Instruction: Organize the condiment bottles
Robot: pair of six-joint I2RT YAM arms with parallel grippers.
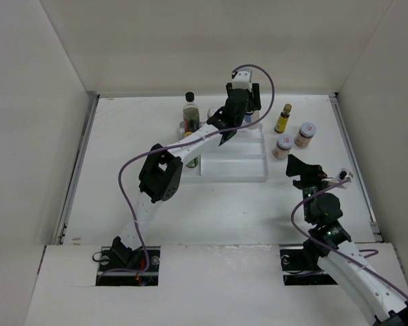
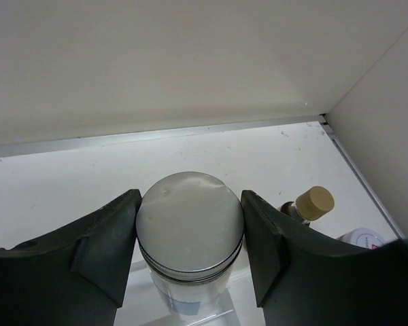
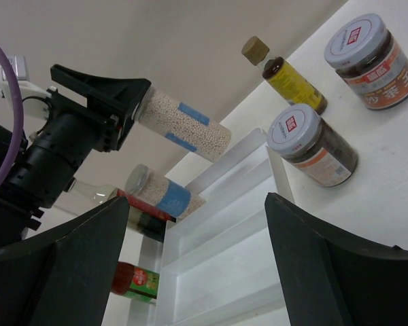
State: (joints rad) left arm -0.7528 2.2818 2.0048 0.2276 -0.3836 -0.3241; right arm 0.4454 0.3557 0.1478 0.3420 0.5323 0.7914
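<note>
Top external: L gripper (image 2: 190, 210) clamped on granule spice jar (image 3: 185, 123), aloft over white tray (image 1: 234, 168) far end | R gripper (image 3: 198, 224) spread, empty | unsorted on table R of tray: yellow bottle (image 1: 283, 119), near pale-lid jar (image 1: 283, 146), far pale-lid jar (image 1: 304, 134) | est. approx. midway.

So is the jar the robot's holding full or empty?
Full, or nearly: pale grains fill the jar along its whole clear side, gripped by the left end effector.

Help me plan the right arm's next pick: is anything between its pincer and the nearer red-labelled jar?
Nothing visible does. The open right pincer faces the tray, with the nearer jar off to the right; the other jar and the yellow bottle stand farther off.
</note>
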